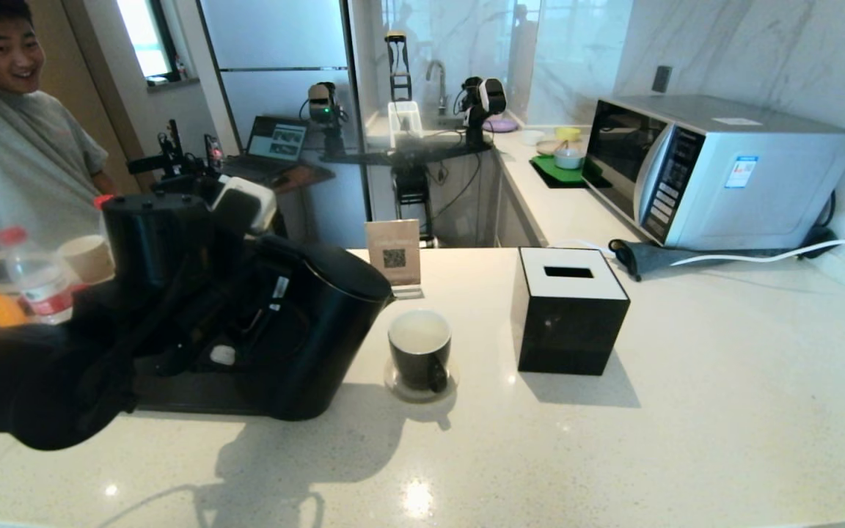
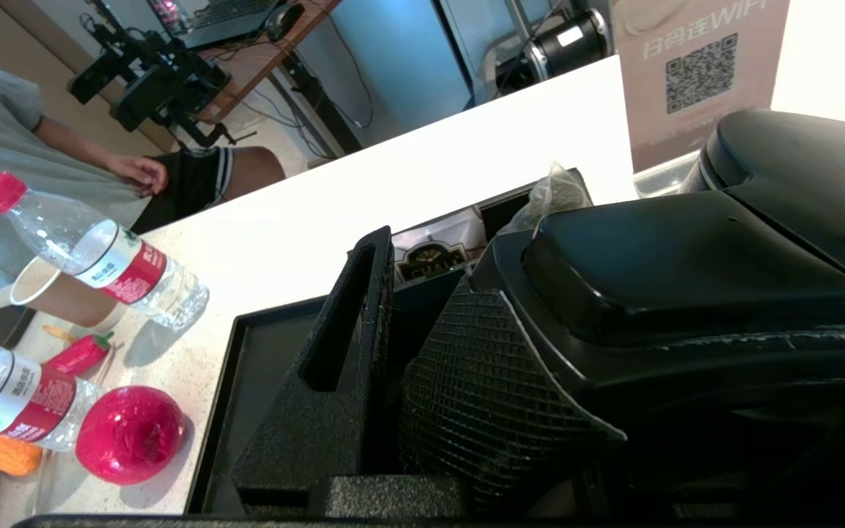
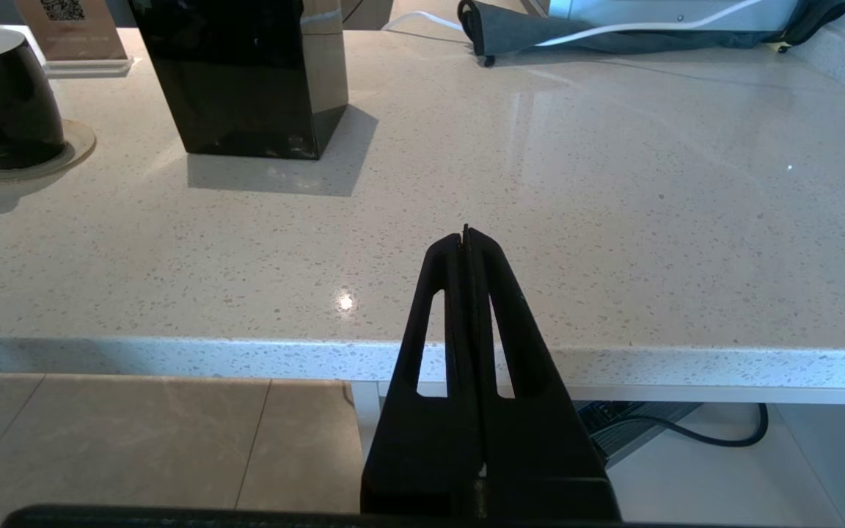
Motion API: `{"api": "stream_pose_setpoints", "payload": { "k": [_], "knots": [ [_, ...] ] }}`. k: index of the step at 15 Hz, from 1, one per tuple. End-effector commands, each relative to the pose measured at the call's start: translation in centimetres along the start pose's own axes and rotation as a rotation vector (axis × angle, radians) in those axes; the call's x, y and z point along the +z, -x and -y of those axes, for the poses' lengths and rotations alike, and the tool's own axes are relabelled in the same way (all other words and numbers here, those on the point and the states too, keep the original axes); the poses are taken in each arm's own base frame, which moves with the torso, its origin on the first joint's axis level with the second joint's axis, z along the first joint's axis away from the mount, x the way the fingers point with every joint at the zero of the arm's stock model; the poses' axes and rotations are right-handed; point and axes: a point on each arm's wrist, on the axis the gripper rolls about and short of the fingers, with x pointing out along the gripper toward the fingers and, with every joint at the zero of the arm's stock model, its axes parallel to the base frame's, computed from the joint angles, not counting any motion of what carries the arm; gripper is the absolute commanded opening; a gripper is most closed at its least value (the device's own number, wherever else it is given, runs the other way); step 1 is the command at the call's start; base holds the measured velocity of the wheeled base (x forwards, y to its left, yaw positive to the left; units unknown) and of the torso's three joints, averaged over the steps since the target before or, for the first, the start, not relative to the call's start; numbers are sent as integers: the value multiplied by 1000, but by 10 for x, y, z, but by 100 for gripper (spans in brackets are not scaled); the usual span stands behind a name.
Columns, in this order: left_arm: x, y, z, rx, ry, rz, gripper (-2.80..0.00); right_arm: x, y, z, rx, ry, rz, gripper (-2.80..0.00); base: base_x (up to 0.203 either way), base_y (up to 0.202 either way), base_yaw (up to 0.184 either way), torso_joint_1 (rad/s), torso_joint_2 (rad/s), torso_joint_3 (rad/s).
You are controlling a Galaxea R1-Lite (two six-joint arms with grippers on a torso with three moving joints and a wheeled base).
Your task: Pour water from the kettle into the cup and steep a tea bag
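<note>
On the left half of the bench [image 1: 686,411], the kettle [image 1: 320,330] is tipped toward three o'clock, its spout just above the rim of the cup [image 1: 420,356], which stands upright on a small saucer [image 1: 393,381] and shows a pale inside. The left gripper [image 2: 422,352] is closed around the kettle's handle, one ribbed finger [image 2: 466,389] pressed against it, over a black tray [image 2: 246,381]. At three o'clock from the cup sits a black tissue box [image 1: 569,312]; at twelve o'clock, a QR sign [image 1: 394,251]. Bottles [image 2: 100,253], a paper cup [image 2: 56,297] and a red apple [image 2: 129,434] lie beyond the tray. The right gripper [image 3: 466,233] hangs shut and empty off the bench's near edge.
</note>
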Motion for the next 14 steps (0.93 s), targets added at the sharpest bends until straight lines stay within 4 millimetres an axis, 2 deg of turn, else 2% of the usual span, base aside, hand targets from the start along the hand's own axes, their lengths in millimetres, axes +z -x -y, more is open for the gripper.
{"api": "stream_pose_setpoints", "payload": {
  "k": [1,14],
  "knots": [
    [3,-2,1,0,-6,-5,-280,0,0,0,1,0,0,-280,0,0,0,0,0,0],
    [5,-4,18,-37,-63,-52,-280,0,0,0,1,0,0,-280,0,0,0,0,0,0]
  ]
}}
